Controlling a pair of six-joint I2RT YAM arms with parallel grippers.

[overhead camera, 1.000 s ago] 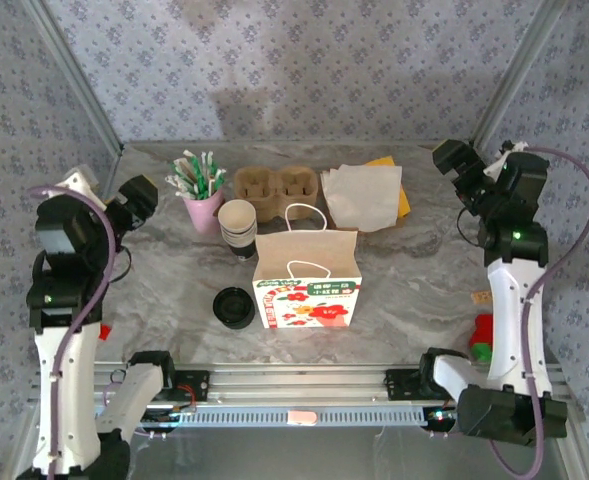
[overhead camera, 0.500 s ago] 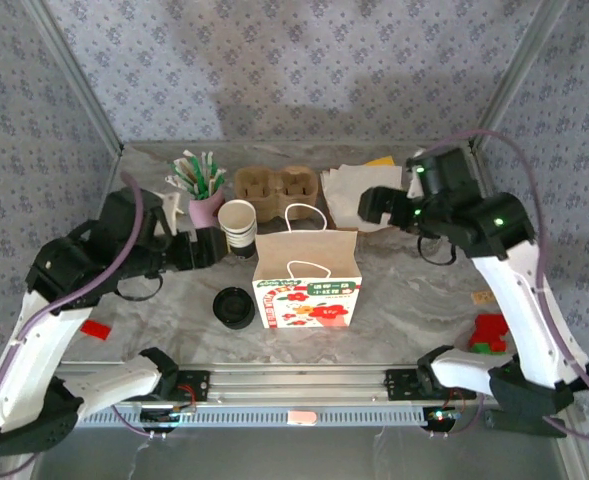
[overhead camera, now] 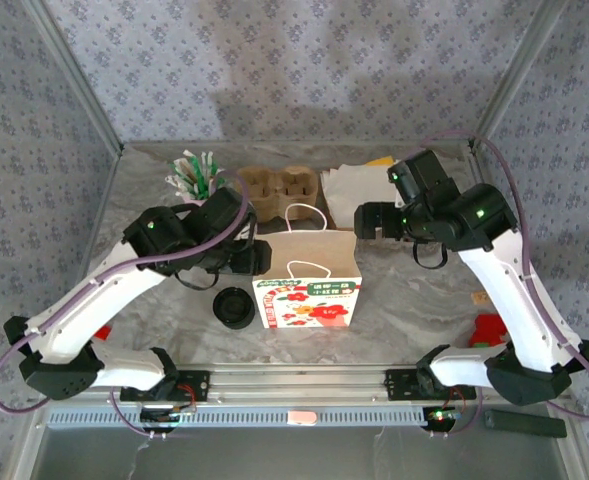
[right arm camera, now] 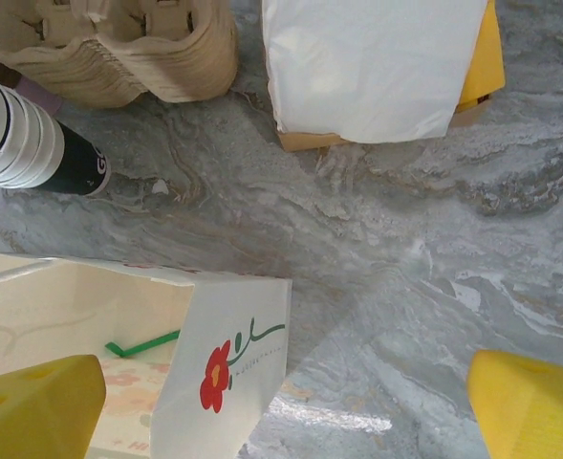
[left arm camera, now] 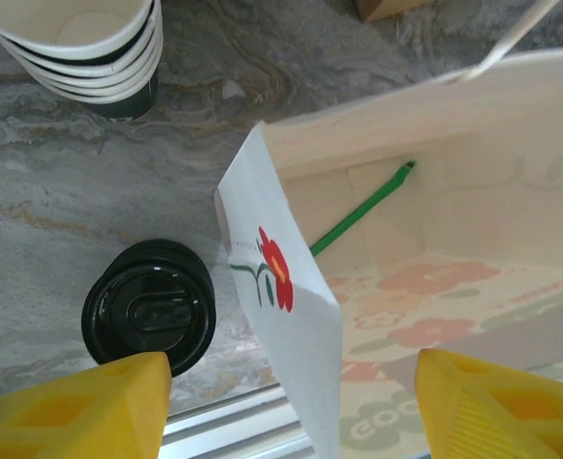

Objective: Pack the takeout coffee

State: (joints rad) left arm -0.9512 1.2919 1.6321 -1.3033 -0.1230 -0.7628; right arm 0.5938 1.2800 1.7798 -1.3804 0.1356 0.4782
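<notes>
A stack of black cup [overhead camera: 234, 306] lids is lying on the table [overhead camera: 414, 290] just left of the paper bag [overhead camera: 307, 282], outside it. The left gripper [overhead camera: 257, 257] is hovering open above both. Farther back, the right gripper [overhead camera: 366, 218] is gaping wide, holding nothing.

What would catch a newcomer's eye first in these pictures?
The flowered paper bag standing open mid-table, a green stick inside. A stack of black cup lids sits just left of it. The left hand hovers over the bag's left edge, the right hand over its right edge, both open.
</notes>
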